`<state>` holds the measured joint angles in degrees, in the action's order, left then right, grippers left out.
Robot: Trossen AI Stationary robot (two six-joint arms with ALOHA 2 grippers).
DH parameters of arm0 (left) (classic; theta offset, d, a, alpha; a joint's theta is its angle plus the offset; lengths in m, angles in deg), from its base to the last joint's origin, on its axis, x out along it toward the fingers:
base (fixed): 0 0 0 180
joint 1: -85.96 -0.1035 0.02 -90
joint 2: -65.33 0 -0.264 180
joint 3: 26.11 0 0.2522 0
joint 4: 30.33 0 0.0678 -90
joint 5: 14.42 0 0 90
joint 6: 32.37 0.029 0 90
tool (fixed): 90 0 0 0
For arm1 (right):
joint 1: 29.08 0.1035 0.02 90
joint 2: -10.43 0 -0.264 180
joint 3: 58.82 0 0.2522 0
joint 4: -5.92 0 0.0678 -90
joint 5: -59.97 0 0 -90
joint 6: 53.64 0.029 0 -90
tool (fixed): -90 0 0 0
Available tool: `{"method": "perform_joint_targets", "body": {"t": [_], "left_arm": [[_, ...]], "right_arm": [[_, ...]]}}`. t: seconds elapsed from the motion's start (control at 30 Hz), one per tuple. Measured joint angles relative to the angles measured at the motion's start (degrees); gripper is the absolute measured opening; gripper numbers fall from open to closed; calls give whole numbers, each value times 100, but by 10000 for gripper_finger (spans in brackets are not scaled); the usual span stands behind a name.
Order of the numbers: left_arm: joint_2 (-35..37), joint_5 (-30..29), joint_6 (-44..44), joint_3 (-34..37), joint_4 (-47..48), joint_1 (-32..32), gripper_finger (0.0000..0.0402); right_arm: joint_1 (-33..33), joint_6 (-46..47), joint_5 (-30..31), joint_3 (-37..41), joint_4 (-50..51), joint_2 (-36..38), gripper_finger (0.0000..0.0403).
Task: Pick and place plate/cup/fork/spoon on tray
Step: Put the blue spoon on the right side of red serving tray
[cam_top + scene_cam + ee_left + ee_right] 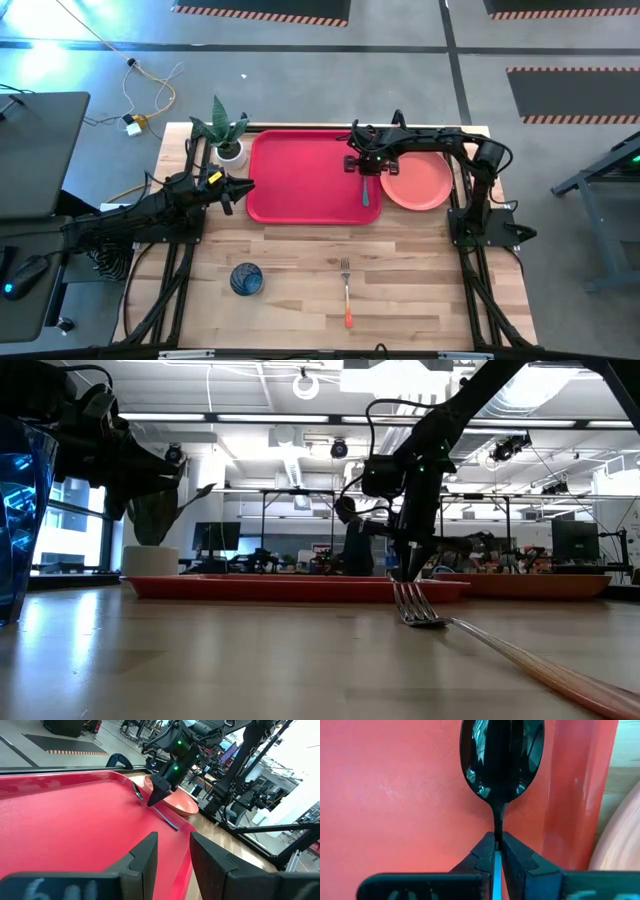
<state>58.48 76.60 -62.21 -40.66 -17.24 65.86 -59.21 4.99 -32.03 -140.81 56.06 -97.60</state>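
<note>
High view shows the red tray [300, 175] lying at the far middle of the wooden desk [400, 280], with the pink plate [417, 183] on the desk just beside the tray's right edge. The right gripper [364, 168] reaches over the tray's right side, and the spoon [365, 190] lies there along that edge, its teal handle pointing toward the near side. In the right wrist view the right gripper [497, 851] has its two fingers pinched tight on the spoon [501, 760] at the neck where the metal meets the teal handle, with the oval bowl lying over the red tray floor [395, 795] close to the raised rim; the plate's edge [620, 840] shows just past that rim. Whether the bowl touches the tray floor cannot be told for sure.

The left gripper [238, 189] hangs at the tray's left edge, holding nothing. The left wrist view shows its fingers [145, 857] parted by a narrow gap above the tray [65, 820], looking across at the right gripper [156, 795], the spoon [155, 805] and the plate [175, 802] beyond.

The fork [346, 290] lies on the bare desk near the front, tines toward the tray, orange-red handle toward the near edge; in the low view its tines [415, 605] rise close to the camera. The blue cup [246, 278] stands on the desk to the fork's left, well apart from the tray. A potted plant [226, 135] in a white pot stands off the tray's far left corner.
</note>
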Motion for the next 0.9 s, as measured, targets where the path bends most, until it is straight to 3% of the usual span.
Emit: {"method": "perform_joint_targets", "body": {"t": [0.6,0.9], "left_arm": [[0,2,0,0,0,0,104],[0,2,0,0,-1,-1,104]], "right_arm": [[0,-48,37,-2,-2,0,17],[0,42,44,-2,-7,0,77]]}}
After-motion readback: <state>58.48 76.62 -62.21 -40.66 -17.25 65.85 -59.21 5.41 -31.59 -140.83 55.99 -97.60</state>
